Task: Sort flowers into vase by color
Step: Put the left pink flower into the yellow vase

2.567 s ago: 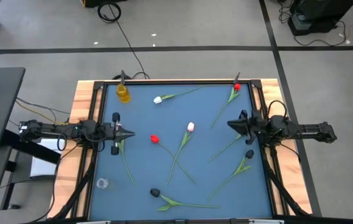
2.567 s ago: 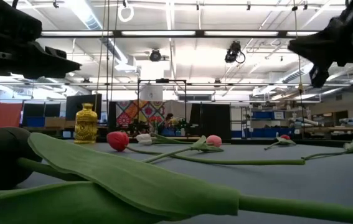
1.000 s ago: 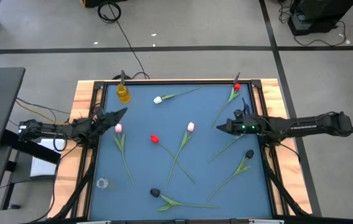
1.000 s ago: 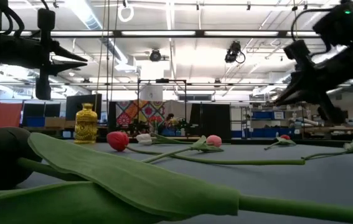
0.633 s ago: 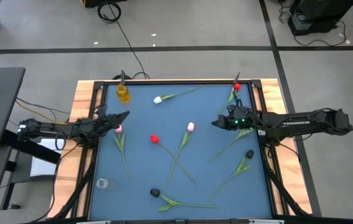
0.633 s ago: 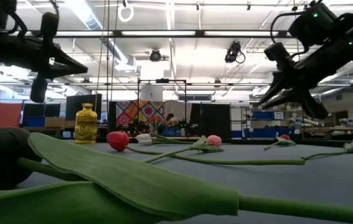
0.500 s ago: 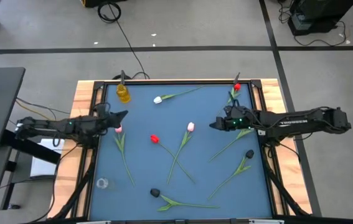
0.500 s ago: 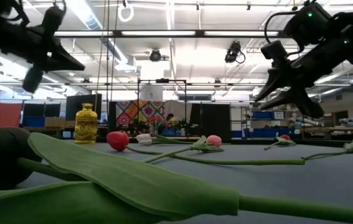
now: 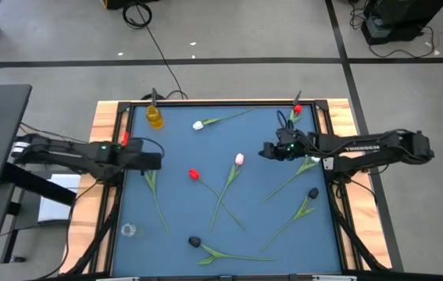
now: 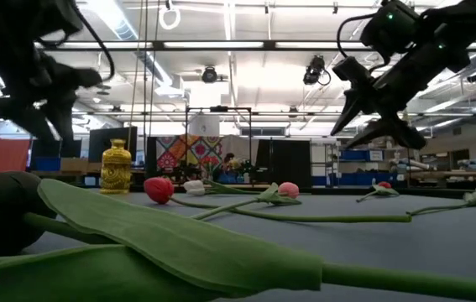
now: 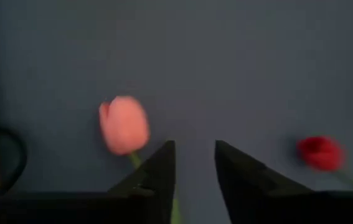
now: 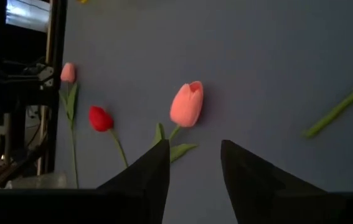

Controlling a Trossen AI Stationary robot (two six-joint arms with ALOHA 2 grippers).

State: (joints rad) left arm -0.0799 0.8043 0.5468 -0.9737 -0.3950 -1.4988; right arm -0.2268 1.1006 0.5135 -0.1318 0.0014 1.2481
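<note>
Flowers [image 9: 223, 185] number eight: two red, two pink, two black, two white; left gripper [image 9: 155, 160] and right gripper [image 9: 266, 151] both spread, empty.

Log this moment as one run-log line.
left gripper: open, above pink tulip at mat's left edge | right gripper: open, above mid-mat pink tulip | vase: no flowers
</note>
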